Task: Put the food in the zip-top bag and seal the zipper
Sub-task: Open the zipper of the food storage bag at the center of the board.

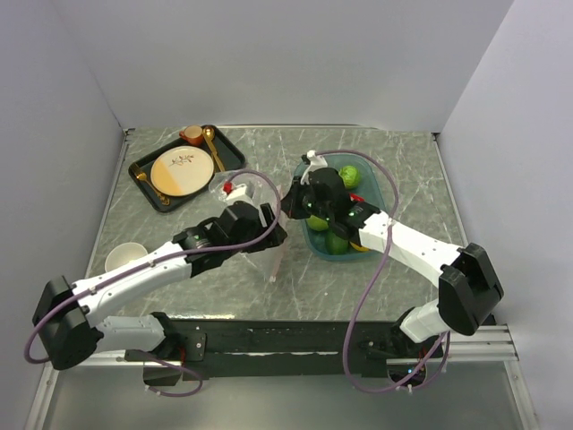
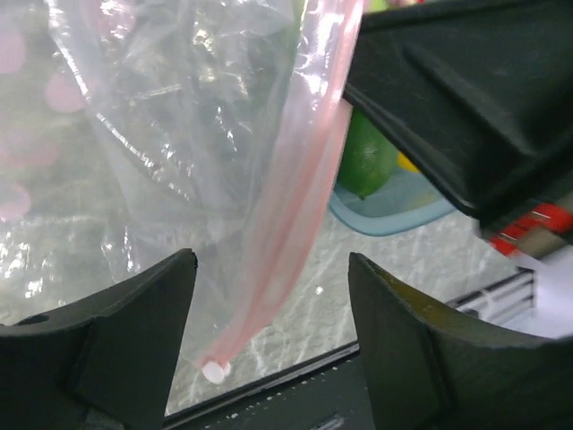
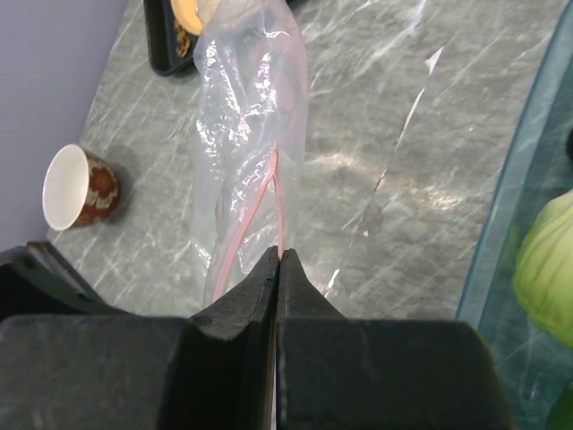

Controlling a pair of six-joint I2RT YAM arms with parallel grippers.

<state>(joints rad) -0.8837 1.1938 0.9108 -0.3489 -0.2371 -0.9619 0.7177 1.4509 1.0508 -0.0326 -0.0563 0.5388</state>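
While R gripper (image 3: 278, 257) pinches zipper (image 3: 277, 197) (pink strip) — L gripper (image 2: 270, 269) jaws open.

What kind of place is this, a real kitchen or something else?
Probably a robot test bench, not a kitchen: plain panels enclose a marble-patterned table, the left arm and right arm are bolted to its edge.
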